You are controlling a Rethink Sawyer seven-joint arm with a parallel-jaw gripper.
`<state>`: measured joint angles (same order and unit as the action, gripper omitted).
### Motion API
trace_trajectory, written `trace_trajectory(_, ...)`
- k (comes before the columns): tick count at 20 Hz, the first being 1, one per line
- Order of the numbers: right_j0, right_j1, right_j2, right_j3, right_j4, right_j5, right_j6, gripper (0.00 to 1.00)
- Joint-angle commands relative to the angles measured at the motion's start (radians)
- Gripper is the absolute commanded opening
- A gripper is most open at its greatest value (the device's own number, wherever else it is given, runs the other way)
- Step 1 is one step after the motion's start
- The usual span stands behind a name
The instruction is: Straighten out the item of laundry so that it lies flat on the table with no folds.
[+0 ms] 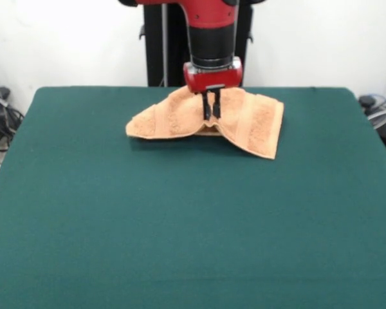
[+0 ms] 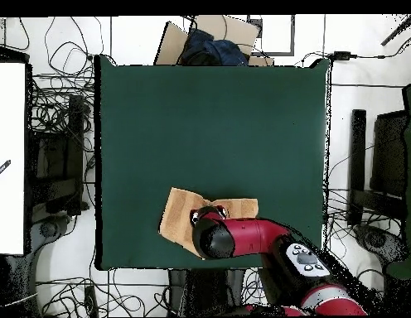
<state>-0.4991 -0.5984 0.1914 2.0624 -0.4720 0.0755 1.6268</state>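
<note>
The jaws of the gripper point(image 1: 211, 111) point straight down and stand close together, pinching a raised fold at the middle of the towel point(image 1: 174, 118). In the front view, the red and black arm point(image 1: 211, 32) descends from above directly over the towel. The towel lies near the far edge of the green tabletop point(image 1: 193, 225), roughly centred across its width. It is not flat: the cloth gathers upward at the pinch point and spreads into two wings, one to the left and one to the right, with a woven border band visible on the right wing.

In the overhead view, the arm point(image 2: 250, 236) covers the middle of the towel point(image 2: 177, 215), and the gripper's fingers cannot be seen beneath it. The towel lies close to the lower edge of the tabletop point(image 2: 213, 124). Cables point(image 2: 55, 124) lie on the floor around the tabletop.
</note>
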Motion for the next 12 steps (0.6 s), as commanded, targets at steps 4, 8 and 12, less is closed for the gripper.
trace_trajectory(4, 0.02, -0.028, 0.137, 0.004, 0.055, 0.091, 0.104, 0.0)
trace_trajectory(8, 0.037, -0.056, 0.156, -0.005, 0.081, 0.12, 0.109, 0.0)
trace_trajectory(12, 0.043, -0.043, 0.175, -0.03, 0.091, 0.101, 0.113, 0.0)
